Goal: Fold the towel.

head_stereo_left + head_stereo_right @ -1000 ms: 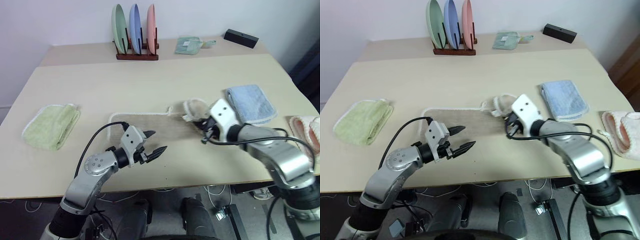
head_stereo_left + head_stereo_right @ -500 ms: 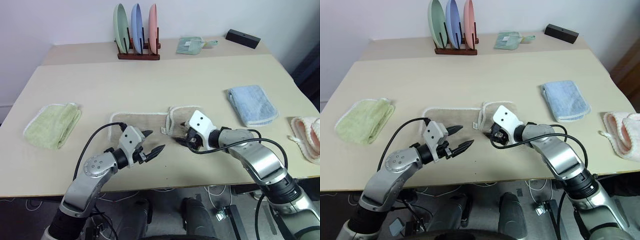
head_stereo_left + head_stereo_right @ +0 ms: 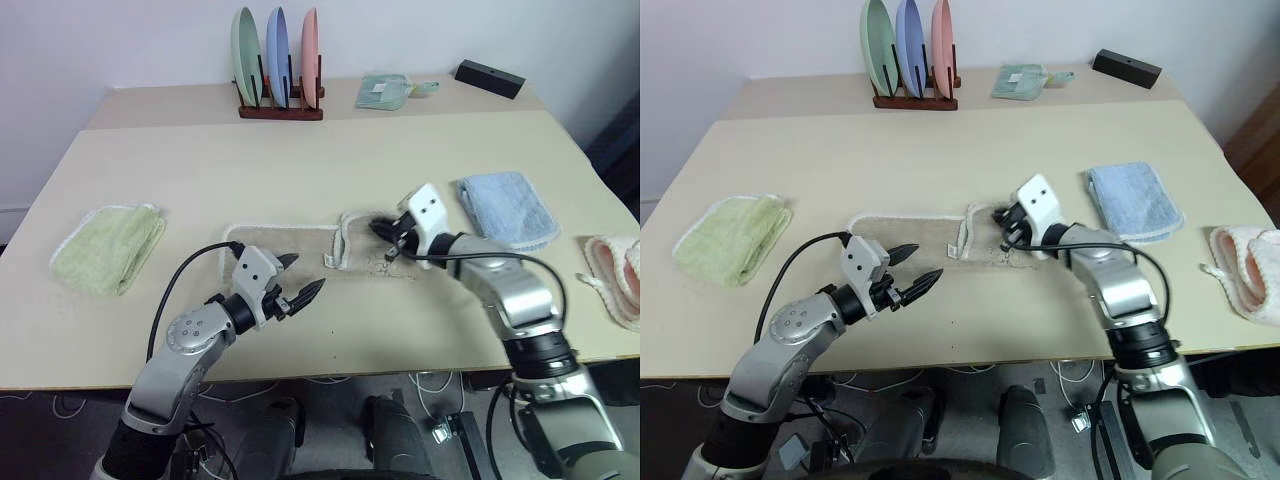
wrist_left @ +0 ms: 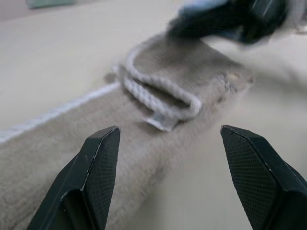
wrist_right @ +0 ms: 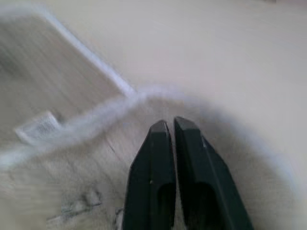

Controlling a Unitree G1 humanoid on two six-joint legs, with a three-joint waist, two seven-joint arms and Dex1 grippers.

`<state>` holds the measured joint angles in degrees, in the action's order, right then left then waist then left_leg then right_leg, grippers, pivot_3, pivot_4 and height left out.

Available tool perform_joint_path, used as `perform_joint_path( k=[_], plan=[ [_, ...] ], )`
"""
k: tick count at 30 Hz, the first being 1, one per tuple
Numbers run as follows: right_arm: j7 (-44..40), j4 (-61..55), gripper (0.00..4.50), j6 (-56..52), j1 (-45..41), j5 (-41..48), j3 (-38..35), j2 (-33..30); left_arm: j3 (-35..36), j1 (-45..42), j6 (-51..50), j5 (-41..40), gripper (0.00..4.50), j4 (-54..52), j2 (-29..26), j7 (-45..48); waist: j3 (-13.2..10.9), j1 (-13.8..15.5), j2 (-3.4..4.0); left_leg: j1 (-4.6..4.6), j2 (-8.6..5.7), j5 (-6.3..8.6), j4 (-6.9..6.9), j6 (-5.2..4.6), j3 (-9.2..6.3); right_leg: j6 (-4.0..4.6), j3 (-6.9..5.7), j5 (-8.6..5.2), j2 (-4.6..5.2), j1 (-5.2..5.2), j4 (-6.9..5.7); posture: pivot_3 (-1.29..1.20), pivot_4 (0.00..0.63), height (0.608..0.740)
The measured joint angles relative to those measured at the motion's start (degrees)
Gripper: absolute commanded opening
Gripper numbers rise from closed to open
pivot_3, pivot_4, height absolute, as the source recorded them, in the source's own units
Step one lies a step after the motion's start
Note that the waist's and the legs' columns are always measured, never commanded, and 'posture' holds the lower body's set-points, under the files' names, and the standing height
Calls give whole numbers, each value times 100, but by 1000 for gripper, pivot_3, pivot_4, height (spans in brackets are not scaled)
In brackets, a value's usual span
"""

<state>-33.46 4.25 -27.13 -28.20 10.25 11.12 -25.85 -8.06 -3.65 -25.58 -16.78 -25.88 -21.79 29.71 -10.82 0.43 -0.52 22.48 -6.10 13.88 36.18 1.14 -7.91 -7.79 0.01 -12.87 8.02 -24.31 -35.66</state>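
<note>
Centrally on the tabletop point(image 3: 300, 160): towel point(image 3: 300, 250), flat, its right end folded over leftward, white edging curled on top. Far left, green towel point(image 3: 108, 248); right, blue towel point(image 3: 505, 208); pink cloth point(image 3: 615, 270) at the right edge. At the far edge, plate rack point(image 3: 278, 62). Left pincer point(image 3: 300, 290) open, hovering just near of the towel. Right pincer point(image 3: 383, 230) closed, tips over the folded flap.

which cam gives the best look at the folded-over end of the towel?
Left wrist view: the towel lies near, its corded edge and small tag plain between open jaws. Both eye views show the whole towel from farther off, the right gripper over the fold. The right wrist view shows a blurred patch.
</note>
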Motion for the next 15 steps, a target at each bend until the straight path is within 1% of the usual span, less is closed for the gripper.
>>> perform_joint_path(
  k=[4,8,11,14,15],
  plan=[
    [-141,279,59,442,11,-267,170,86,54,192,-88,6,3425,-94,-5,-159,5,-11,-3,-2,2,0,0,0,-2,2,3,1,-5,1,1,0,150,740],
    [-323,349,59,704,11,-358,158,58,299,515,-344,-91,3425,-428,79,-434,5,-21,-2,-4,8,0,-2,1,-3,3,3,2,-11,2,1,0,150,740],
    [-578,367,871,772,-77,-179,-53,40,587,860,-670,-397,3425,-772,296,-694,3,-25,-1,-3,10,0,-2,1,-2,3,7,2,-11,1,3,0,150,740],
    [-1109,24,2265,869,-321,79,-273,-257,1097,1355,-1174,-1097,4220,-1183,814,-1128,0,-17,0,-1,12,1,-3,1,-3,5,7,3,-12,1,11,0,150,740],
    [-1269,-134,2829,905,-401,132,-308,-353,1261,1501,-1319,-1376,4500,-1287,979,-1286,1,-14,-1,-1,14,1,-3,1,-3,5,6,3,-13,2,11,0,150,740]
  ],
)
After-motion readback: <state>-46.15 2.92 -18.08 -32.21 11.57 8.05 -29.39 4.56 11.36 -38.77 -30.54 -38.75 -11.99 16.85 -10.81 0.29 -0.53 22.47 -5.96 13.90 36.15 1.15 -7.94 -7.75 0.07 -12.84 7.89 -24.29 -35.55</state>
